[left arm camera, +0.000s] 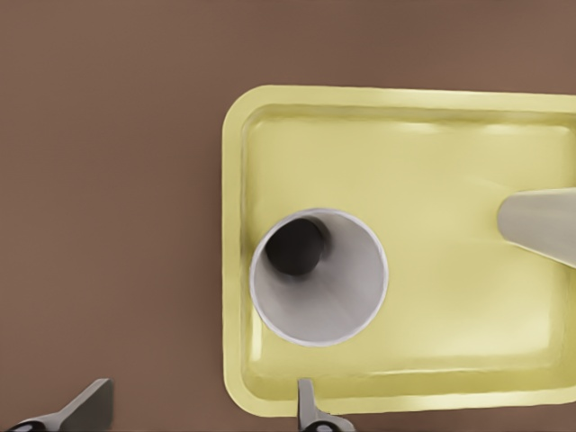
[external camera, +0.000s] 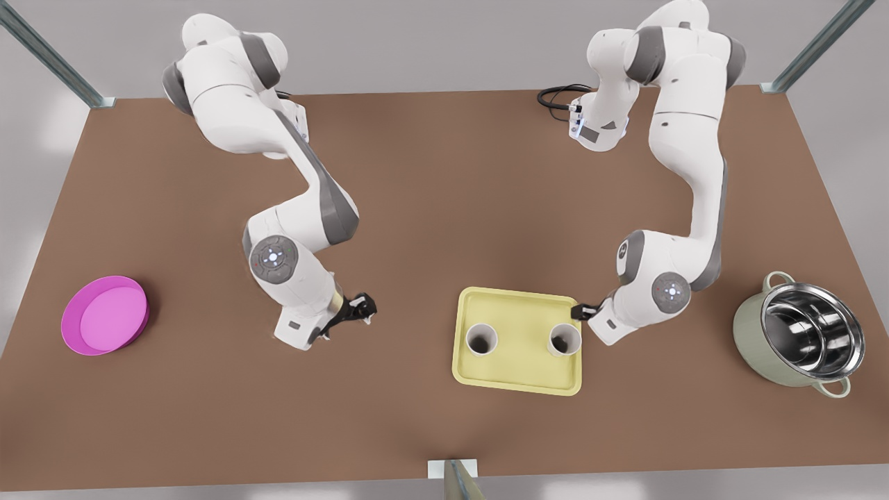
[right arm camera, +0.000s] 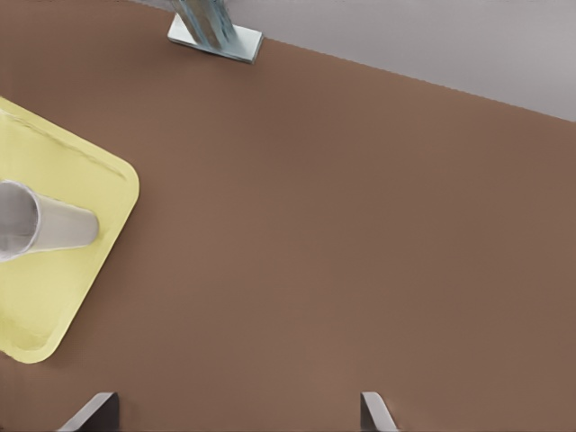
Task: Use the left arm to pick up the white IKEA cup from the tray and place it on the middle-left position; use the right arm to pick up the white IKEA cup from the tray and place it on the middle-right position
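Observation:
The pale yellow tray (external camera: 517, 375) lies on the brown table near the front edge, with two white cups standing upright in it, one cup (external camera: 481, 338) toward the front view's left and the other cup (external camera: 564, 339) toward its right. My left gripper (external camera: 580, 310) is on the arm at the front view's right. It hovers open at the tray's far right corner, just behind that cup (left arm camera: 318, 277), with nothing between its fingers (left arm camera: 310, 409). My right gripper (external camera: 360, 308) hangs open over bare table to the tray's left. Its wrist view shows the tray (right arm camera: 45, 297) and a cup (right arm camera: 45, 225) off to one side.
A round magenta plate (external camera: 104, 316) sits at the front view's far left. A steel pot (external camera: 799, 337) with pale handles stands at the far right. A metal post bracket (external camera: 451, 476) is at the front edge. Brown tabletop spreads on both sides of the tray.

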Available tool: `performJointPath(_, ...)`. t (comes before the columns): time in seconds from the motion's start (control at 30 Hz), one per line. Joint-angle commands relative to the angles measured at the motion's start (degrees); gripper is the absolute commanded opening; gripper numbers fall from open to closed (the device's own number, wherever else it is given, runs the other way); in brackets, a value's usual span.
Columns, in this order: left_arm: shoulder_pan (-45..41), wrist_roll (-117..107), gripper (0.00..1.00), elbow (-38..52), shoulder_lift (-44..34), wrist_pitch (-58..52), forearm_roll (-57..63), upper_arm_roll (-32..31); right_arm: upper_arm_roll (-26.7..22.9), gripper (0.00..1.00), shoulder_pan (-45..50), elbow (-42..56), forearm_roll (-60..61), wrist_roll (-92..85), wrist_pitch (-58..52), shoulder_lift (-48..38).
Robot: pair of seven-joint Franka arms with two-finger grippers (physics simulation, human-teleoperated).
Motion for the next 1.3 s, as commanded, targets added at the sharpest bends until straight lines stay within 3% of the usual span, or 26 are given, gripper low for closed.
performJointPath(0.0, -0.15, -1.18, 1.00, -0.02, 0.80, 6.59, 0.49, -0.02, -0.21, 1.00, 3.37, 1.34, -0.07, 34.97, 14.03, 3.57)
performJointPath(0.17, 0.11, -0.74, 1.00, 1.56, 3.35, 13.00, 0.85, 0.24, -0.73, 1.00, 9.09, 4.33, -0.07, 43.32, 28.89, 11.13)
performJointPath(0.47, -0.33, -0.83, 1.00, 1.04, 8.36, 15.90, 0.76, -0.03, -0.74, 1.00, 12.69, 4.42, -0.07, 39.99, 51.21, 20.72)
performJointPath(0.53, -1.21, -1.27, 0.54, 1.48, 8.10, 15.82, 0.85, -0.11, -0.82, 1.00, 12.78, 4.95, -0.07, 39.20, 53.15, 22.30)
performJointPath(0.57, -1.91, -1.27, 0.46, 1.65, 7.84, 15.73, 0.93, -0.03, -0.56, 1.00, 12.87, 5.21, -0.07, 39.20, 53.24, 22.74)
performJointPath(0.63, -2.26, -1.27, 0.43, 1.74, 7.84, 15.73, 0.93, -0.03, 0.14, 1.00, 12.78, 5.65, -0.07, 36.48, 53.24, 23.62)
performJointPath(0.73, -2.44, -1.18, 0.21, 1.74, 7.83, 15.73, 1.02, 0.06, 0.67, 1.00, 12.87, 5.56, -0.07, 33.66, 53.24, 24.76)
performJointPath(0.97, -1.74, -1.18, 0.16, 1.83, 3.18, 10.98, 0.32, 0.41, 0.32, 1.00, 14.18, 4.77, -0.25, 31.81, 53.15, 26.17)
performJointPath(1.03, 3.89, 2.41, 0.16, 2.79, 1.60, 5.54, 0.05, -0.03, 0.14, 1.00, 15.59, 4.24, 0.02, 31.90, 53.06, 26.17)
performJointPath(1.27, 10.83, 12.09, 0.16, 3.06, 6.96, 12.74, 0.49, 0.24, -0.91, 1.00, 16.20, 2.40, 0.02, 32.16, 48.85, 25.02)
